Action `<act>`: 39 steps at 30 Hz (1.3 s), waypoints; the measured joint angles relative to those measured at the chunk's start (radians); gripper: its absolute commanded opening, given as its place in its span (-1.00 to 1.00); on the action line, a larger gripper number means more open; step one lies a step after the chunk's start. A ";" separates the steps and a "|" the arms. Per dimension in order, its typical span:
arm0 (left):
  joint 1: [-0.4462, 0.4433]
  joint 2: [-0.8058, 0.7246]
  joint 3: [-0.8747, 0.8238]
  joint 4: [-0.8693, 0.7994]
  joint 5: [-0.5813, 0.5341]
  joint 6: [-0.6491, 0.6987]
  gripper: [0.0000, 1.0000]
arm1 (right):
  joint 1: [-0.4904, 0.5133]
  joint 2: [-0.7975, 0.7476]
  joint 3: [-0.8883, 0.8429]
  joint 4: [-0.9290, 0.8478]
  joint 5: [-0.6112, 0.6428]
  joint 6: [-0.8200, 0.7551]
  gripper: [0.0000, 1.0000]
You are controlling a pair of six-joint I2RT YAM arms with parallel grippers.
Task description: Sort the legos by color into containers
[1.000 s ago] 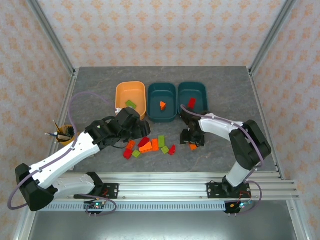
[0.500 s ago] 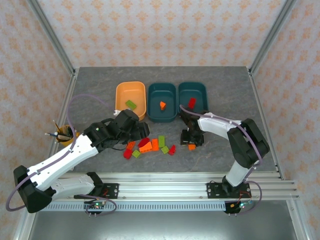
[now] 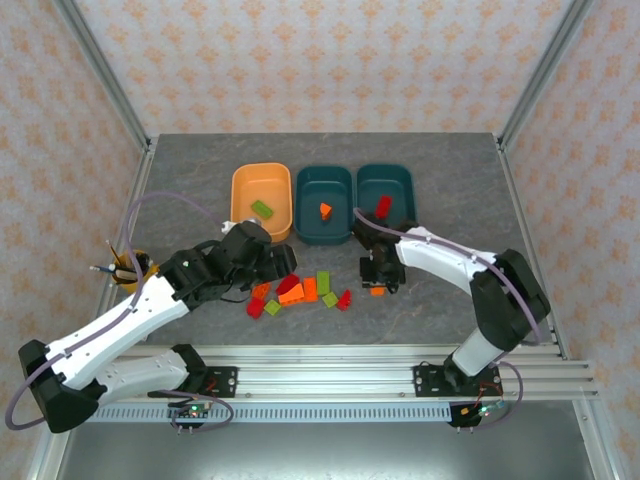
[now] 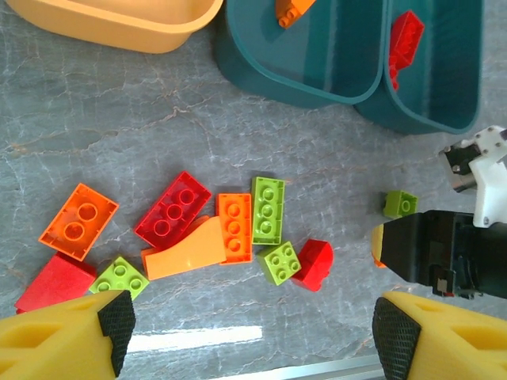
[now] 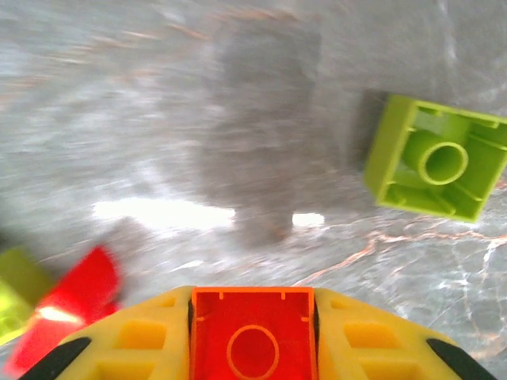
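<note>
- Nearest the arm bases, the left gripper [image 4: 252, 323] is held over the pile of legos [image 4: 198, 237] with its jaws spread wide and nothing between them. Over the last second it has stayed almost still there, so the pile is judged to be its next target.
- Of its fingers [image 4: 115, 315], just the black-padded tips are caught at the bottom edge of the left wrist view; the rest is cut off.
- Just right of the pile, the right gripper [image 3: 379, 284] has been closed within the last second and is now clamped on an orange brick [image 5: 252, 332], which lay loose on the table [image 3: 450, 200] beneath it before. One more piece is thereby taken in hand for sorting.
- Whether that brick has been raised off the table cannot be told, and its lower edge is cropped in the right wrist view.
- A lime brick [image 5: 437, 157] is left lying just beyond the grip, its hollow underside turned to the wrist camera. At lower left a red wedge [image 5: 75, 305] is blurred and partly cut off.
- Farther back, three tubs are set side by side. A lime piece [image 3: 262, 209] is held in the light orange tub [image 3: 243, 190], an orange piece [image 3: 325, 210] in the middle teal tub [image 3: 306, 190], and a red brick [image 3: 383, 205] in the right teal tub [image 3: 402, 185].
- The middle teal tub is therefore judged to be the held brick's destination.
</note>
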 measured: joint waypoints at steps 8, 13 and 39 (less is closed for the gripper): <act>0.124 0.070 0.131 -0.006 0.018 0.007 0.69 | 0.043 0.106 0.405 -0.020 0.019 -0.001 -0.37; 0.254 0.136 0.164 0.004 0.057 0.026 0.69 | 0.037 0.356 0.663 -0.016 0.018 -0.005 -0.37; 0.354 0.148 0.137 -0.074 0.107 0.084 0.68 | -0.016 0.676 0.982 -0.097 0.003 0.017 0.16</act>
